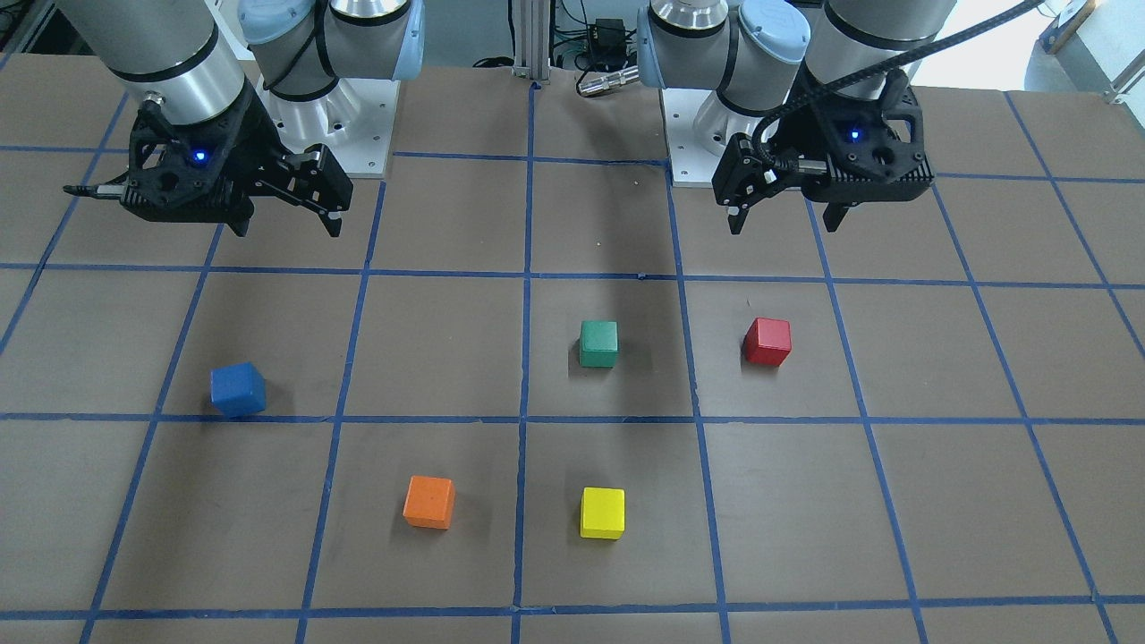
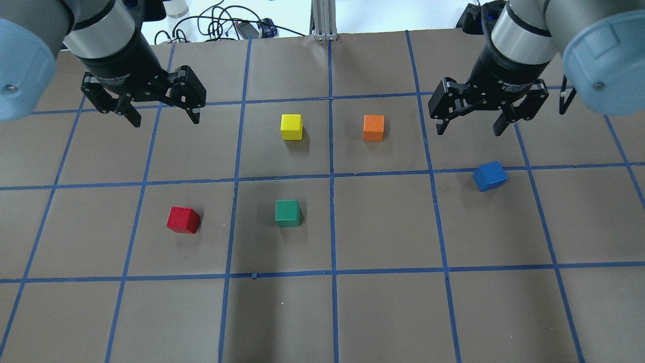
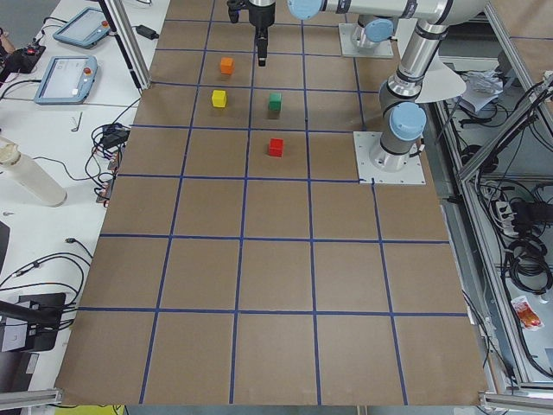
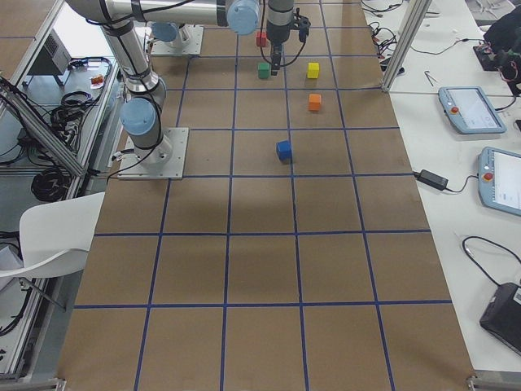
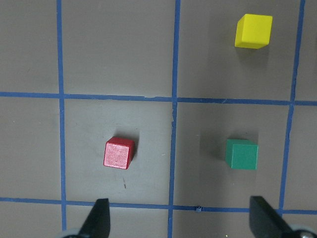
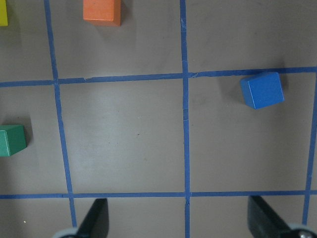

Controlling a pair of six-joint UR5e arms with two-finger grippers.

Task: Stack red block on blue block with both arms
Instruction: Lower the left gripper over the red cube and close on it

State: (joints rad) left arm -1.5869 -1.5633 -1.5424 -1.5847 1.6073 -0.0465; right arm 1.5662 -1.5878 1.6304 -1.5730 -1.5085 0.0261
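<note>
The red block [image 2: 183,220] sits on the brown table on my left side; it also shows in the front view [image 1: 767,342] and the left wrist view [image 5: 119,153]. The blue block [image 2: 490,176] sits turned a little on my right side, beside a blue tape line; it also shows in the front view [image 1: 238,389] and the right wrist view [image 6: 262,89]. My left gripper [image 2: 166,122] hangs open and empty above the table, away from the red block. My right gripper [image 2: 469,131] hangs open and empty, a short way from the blue block.
A green cube [image 2: 287,213], a yellow cube [image 2: 292,126] and an orange cube [image 2: 373,128] stand between the two blocks. Blue tape lines grid the table. The arm base plates [image 1: 358,148] stand at the robot's edge.
</note>
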